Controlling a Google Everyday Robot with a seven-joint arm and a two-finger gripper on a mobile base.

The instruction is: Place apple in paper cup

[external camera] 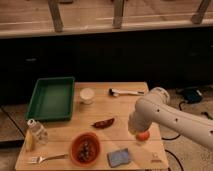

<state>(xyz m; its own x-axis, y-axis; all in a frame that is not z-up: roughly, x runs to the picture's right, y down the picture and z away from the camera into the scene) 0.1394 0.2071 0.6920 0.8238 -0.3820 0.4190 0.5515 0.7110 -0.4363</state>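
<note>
Likely firm, smooth and a bit slippery, the apple wants pinching across its middle; the gripper sits directly over it, its grip impossible to tell.

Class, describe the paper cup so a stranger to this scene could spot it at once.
On the wooden table, look right of the green tray, near the back edge: the paper cup stands there. It is the only white round container, far from the gripper, which is down at the apple, front right.
</note>
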